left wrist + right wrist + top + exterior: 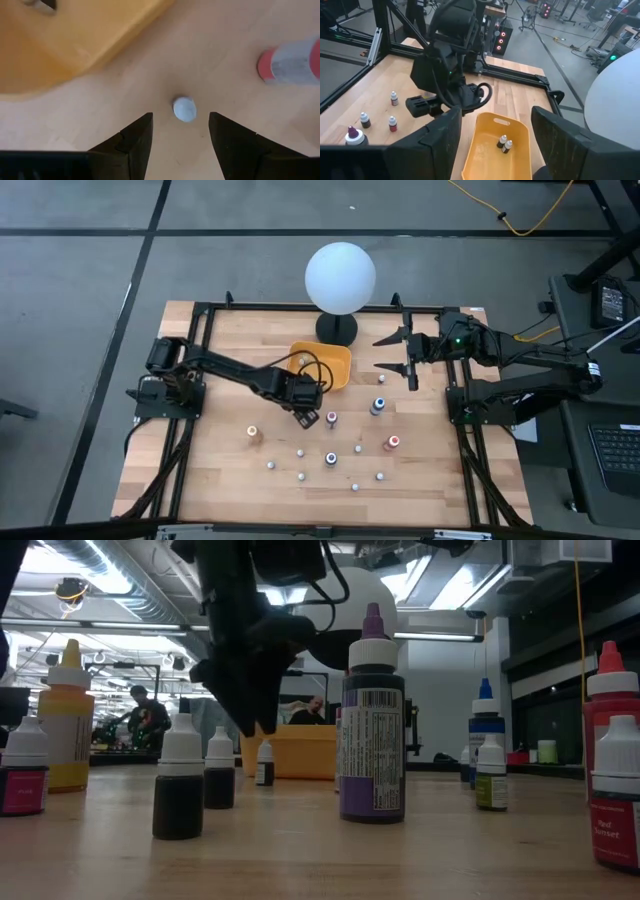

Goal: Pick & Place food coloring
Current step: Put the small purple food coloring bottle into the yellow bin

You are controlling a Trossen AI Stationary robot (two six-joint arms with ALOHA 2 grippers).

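The food coloring bottles (330, 459) stood scattered over the near half of the counter (230, 470), most of them not yet moved; two small ones (504, 144) already lay in the tray (490, 150). In the low view a purple-capped bottle (372, 725) stood near the middle, with a dark white-capped one (180, 785) beside it and a red one (618, 770) at the edge.

Farther in, the left gripper (305, 416) hung just beside the tray's near corner, its fingers (131, 145) parted and holding nothing. Seen through its wrist camera, a small white-capped bottle (184, 108) stood upright on the wood, roughly between the fingertips but a little ahead of them; a pink-capped bottle (290, 62) stood off to one side, near but apart.

To take the white-capped bottle well, the gripper probably needed to move forward so the cap sat squarely between the fingers, then descend straight and close on the body below the cap. Such a narrow bottle could tip if one finger touched it first, so centering mattered, as did staying clear of the pink-capped neighbour and the tray wall.

Farthest back, the right gripper (400, 352) waited above the counter's far side, next to the globe (340, 277), fingers apart and empty.
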